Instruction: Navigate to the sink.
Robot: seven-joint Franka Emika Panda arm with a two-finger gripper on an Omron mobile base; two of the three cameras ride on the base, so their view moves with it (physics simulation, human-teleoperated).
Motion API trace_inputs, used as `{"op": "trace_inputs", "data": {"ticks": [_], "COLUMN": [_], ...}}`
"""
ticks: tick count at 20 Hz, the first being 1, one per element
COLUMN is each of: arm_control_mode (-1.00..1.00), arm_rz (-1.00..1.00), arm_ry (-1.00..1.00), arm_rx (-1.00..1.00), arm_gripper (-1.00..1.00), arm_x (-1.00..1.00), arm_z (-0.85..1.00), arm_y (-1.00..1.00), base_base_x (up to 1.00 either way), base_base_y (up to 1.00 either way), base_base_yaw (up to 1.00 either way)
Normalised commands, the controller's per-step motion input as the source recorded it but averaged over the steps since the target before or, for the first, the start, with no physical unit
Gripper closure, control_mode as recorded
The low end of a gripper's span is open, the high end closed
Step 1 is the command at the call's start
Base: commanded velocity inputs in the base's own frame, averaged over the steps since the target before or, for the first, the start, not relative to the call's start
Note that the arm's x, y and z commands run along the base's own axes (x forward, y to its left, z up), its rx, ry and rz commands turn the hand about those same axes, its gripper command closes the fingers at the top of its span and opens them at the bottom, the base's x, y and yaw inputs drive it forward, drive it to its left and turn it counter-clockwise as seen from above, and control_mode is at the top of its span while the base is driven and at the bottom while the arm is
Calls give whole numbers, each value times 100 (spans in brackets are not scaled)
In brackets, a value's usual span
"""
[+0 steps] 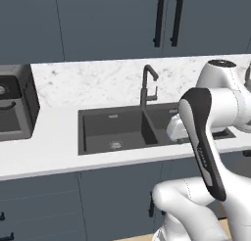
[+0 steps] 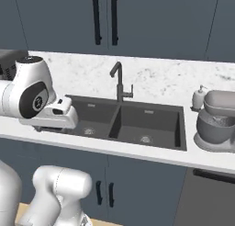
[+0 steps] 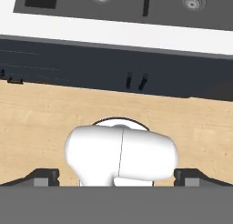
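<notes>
The dark-grey double-basin sink [image 1: 122,130] [image 2: 133,121] is set into the white counter straight ahead. A centre divider splits it, each basin has a round drain, and a tall dark angular faucet [image 1: 147,85] [image 2: 119,80] stands behind it. In the hand view the sink [image 3: 73,4] runs along the top edge, with the counter's front lip and dark cabinet doors below it. My gripper [image 3: 117,177] points down at the wooden floor in front of the cabinets. It is open, its fingertips [image 3: 45,176] are far apart, and it holds nothing. The hand hangs over the floor, short of the sink.
A dark countertop oven [image 1: 14,108] sits on the counter left of the sink. To the right stand a grey stand mixer [image 2: 215,121] and a soap dispenser [image 2: 198,97]. Dark upper cabinets [image 1: 122,19] hang above the marble backsplash. Base cabinets [image 2: 137,188] close off the space under the counter.
</notes>
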Motion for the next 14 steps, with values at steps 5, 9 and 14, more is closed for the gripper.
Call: {"op": "trace_inputs", "data": {"ticks": [5, 9, 14], "arm_control_mode": [100, 100, 100], "arm_rz": [0, 0, 0], "arm_ry": [0, 0, 0], "arm_rx": [0, 0, 0], "arm_gripper": [-100, -100, -100], "arm_x": [0, 0, 0], "arm_z": [0, 0, 0], "arm_y": [0, 0, 0], "base_base_x": [32, 41, 70], "base_base_y": [-2, -15, -14], "base_base_yaw": [-7, 0, -8]}}
